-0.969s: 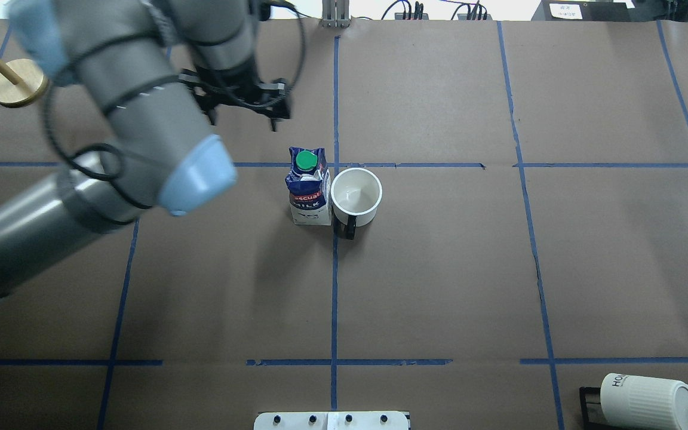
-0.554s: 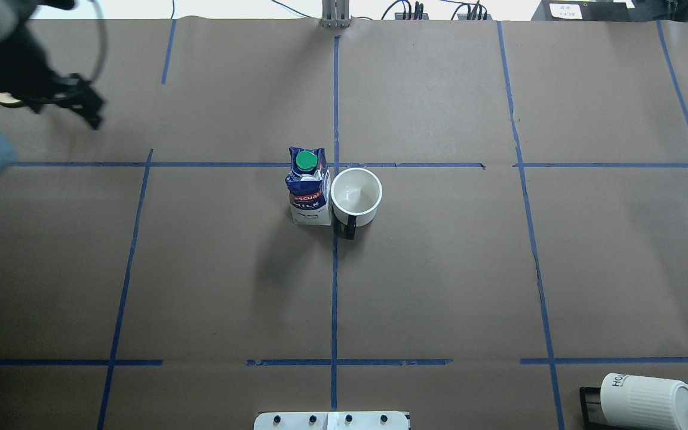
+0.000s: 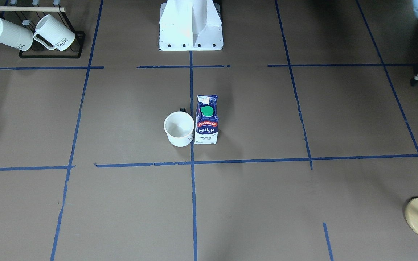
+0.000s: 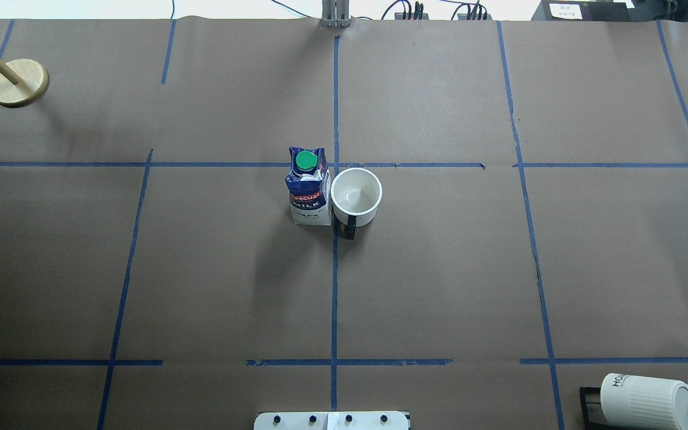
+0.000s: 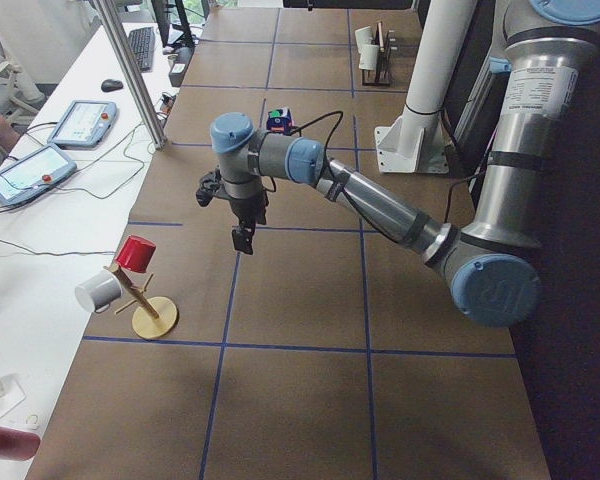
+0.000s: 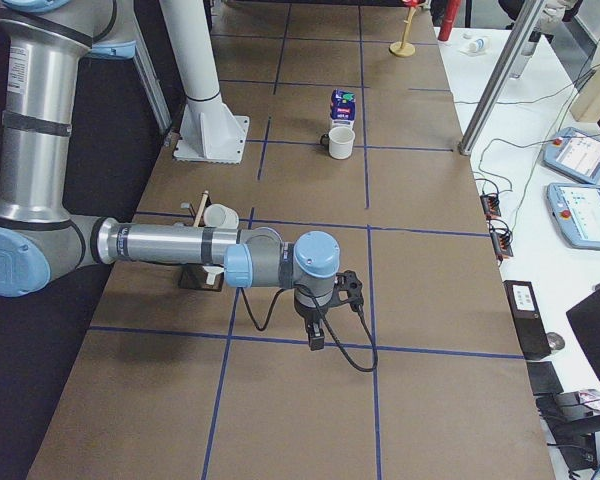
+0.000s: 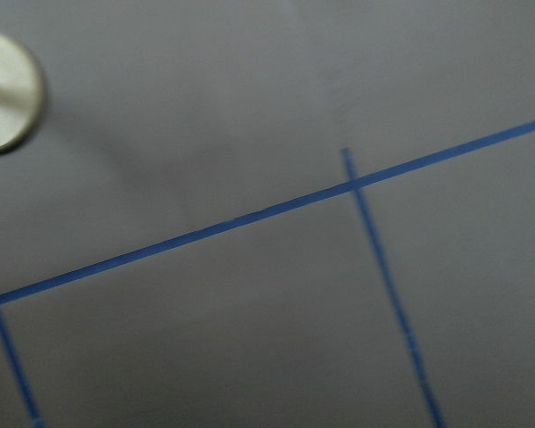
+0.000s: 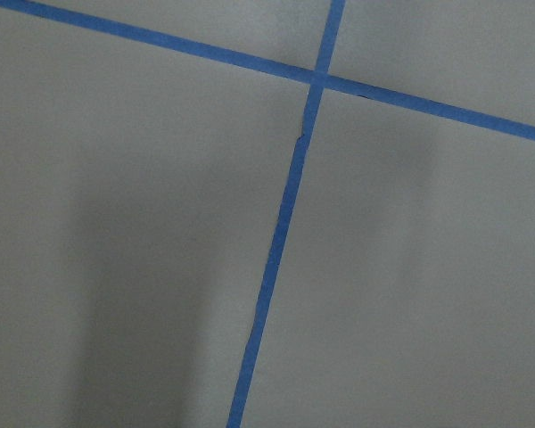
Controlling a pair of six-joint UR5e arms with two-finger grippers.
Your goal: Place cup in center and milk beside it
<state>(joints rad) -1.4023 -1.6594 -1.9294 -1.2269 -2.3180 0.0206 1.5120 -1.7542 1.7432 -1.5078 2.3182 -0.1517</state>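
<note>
Standing cup (image 4: 356, 192): upright, just beside the center (image 4: 335, 165), handle toward the robot.
Milk (image 4: 308, 191): upright, just beside the center, across the tape line from the cup, apparently touching it.
Left gripper (image 5: 242, 240): well apart from the center; fingers open.
Right gripper (image 6: 315, 338): well apart from the center; finger state cannot be told.

The cup (image 4: 356, 192), a white mug with a black handle, is standing upright in the overhead view, its handle pointing toward 6 o'clock. It is sitting just at 5 o'clock of the center (image 4: 335, 165). The milk (image 4: 308, 190), a blue-and-white green-capped carton, is standing upright right beside the cup's 9 o'clock side.
</note>
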